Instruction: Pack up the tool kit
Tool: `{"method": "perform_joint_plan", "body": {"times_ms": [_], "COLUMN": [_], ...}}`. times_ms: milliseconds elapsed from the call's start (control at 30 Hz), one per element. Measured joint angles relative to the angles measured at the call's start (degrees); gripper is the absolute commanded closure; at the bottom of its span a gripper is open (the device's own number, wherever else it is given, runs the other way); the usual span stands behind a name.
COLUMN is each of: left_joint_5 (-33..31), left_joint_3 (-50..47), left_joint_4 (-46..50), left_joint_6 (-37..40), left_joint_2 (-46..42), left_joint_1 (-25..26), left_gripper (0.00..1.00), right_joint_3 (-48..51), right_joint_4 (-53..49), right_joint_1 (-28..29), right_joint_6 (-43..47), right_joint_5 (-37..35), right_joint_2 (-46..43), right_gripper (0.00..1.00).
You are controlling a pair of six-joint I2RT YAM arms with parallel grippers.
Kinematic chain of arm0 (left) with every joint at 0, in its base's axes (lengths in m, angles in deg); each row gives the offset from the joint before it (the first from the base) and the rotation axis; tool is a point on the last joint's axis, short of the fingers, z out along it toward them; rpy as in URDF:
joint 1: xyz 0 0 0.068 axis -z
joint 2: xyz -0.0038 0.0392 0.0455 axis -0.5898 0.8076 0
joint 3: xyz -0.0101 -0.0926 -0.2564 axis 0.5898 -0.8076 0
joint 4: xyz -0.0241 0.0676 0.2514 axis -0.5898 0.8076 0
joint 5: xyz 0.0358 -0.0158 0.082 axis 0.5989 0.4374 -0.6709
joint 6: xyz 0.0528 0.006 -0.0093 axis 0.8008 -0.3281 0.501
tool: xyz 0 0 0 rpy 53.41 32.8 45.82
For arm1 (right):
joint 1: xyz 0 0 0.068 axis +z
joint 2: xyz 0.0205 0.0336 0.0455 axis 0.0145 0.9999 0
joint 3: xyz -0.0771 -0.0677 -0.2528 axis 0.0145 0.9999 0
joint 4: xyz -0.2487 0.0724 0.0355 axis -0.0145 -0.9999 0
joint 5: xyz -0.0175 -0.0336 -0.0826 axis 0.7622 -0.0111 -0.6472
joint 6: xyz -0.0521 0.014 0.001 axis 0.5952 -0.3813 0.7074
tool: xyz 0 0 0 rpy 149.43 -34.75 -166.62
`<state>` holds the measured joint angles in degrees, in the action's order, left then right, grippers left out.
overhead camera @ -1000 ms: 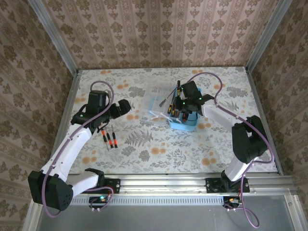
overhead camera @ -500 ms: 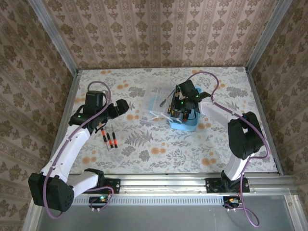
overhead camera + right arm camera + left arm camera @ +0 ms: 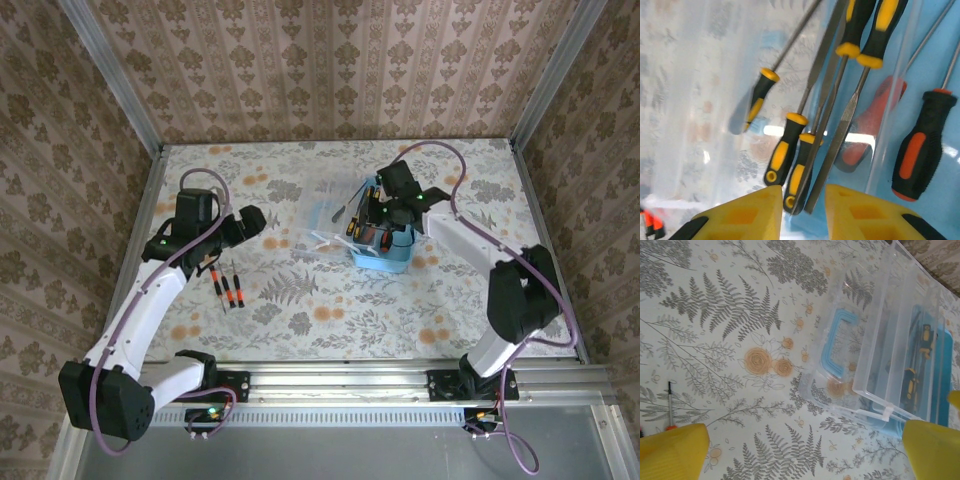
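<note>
Yellow-handled tools (image 3: 784, 152) now down in case (image 3: 386, 260), right pincer (image 3: 804, 194) slightly apart above; left pincer (image 3: 262, 221) spread wide.

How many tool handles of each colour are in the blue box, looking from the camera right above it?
Yellow-and-black handles: 4
Orange-and-black handle: 1
Red handle, blurry, so less sure: 1
Total: 6

A yellow finger (image 3: 670, 452) hides the handle of the loose screwdriver (image 3: 670, 402), and the picture's right edge cuts off the tool case (image 3: 890, 315).
</note>
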<state>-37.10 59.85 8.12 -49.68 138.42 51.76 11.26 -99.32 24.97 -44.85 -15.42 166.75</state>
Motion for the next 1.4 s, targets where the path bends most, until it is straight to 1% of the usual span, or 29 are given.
{"method": "perform_joint_plan", "body": {"times_ms": [167, 267, 300, 400, 433, 533, 600, 667, 833, 900, 1033, 1133, 1200, 1400], "left_joint_5": [-6.14, -9.62, -10.43, -12.09, -12.52, -13.77, -14.34, -14.58, -15.89, -16.81, -17.33, -15.96, -14.86, -12.44], "left_joint_3": [-0.48, -3.04, -4.20, -8.07, -9.27, -11.58, -12.57, -13.29, -14.32, -14.56, -15.87, -16.81, -17.16, -17.31], "left_joint_4": [3.61, 5.07, 5.44, 5.68, 5.77, 5.95, 5.73, 5.18, 4.28, 4.13, 1.44, -1.68, -3.52, -7.23], "left_joint_6": [0.13, 0.09, 0.07, -0.44, -0.76, -1.38, -1.53, -1.75, -2.75, -3.08, -3.39, -3.37, -3.34, -2.54], "left_joint_2": [-0.42, -0.42, -0.42, -0.46, -0.55, -0.83, -0.83, -0.48, 3.17, 4.39, 6.27, 9.07, 11.15, 14.78], "left_joint_1": [-1.03, -2.27, -2.56, -2.93, -2.97, -2.97, -2.97, -2.97, -2.99, -3.74, -8.26, -12.24, -13.97, -15.23], "left_gripper": [0.00, 0.00, 0.02, 0.11, 0.16, 0.25, 0.35, 0.43, 0.44, 0.45, 0.48, 0.51, 0.54, 0.59], "right_joint_3": [1.79, 4.59, 5.60, 7.82, 8.46, 9.92, 10.86, 11.74, 13.55, 13.94, 14.25, 14.27, 14.27, 14.27], "right_joint_4": [0.76, 1.53, 1.84, 1.88, 1.92, 2.36, 3.63, 4.94, 7.48, 8.33, 8.92, 9.60, 9.81, 9.86], "right_joint_1": [0.00, 0.00, 0.00, 0.00, 0.00, 0.00, 0.00, 0.00, 0.02, 0.02, 0.02, 0.11, 0.11, 0.11], "right_joint_6": [0.63, 0.63, 0.66, 0.68, 0.70, 0.68, 0.63, 0.52, -0.02, -0.26, -0.63, -0.66, -0.66, -0.63], "right_joint_5": [-0.44, -0.44, -0.50, -0.72, -0.72, -0.59, 0.09, 1.03, 3.26, 3.87, 4.74, 5.07, 5.38, 5.81], "right_joint_2": [-8.48, -12.70, -13.60, -15.28, -15.65, -16.22, -16.33, -16.33, -16.28, -16.26, -16.26, -16.28, -16.28, -16.28], "right_gripper": [0.67, 0.66, 0.66, 0.65, 0.65, 0.65, 0.65, 0.65, 0.65, 0.65, 0.65, 0.65, 0.65, 0.65]}}
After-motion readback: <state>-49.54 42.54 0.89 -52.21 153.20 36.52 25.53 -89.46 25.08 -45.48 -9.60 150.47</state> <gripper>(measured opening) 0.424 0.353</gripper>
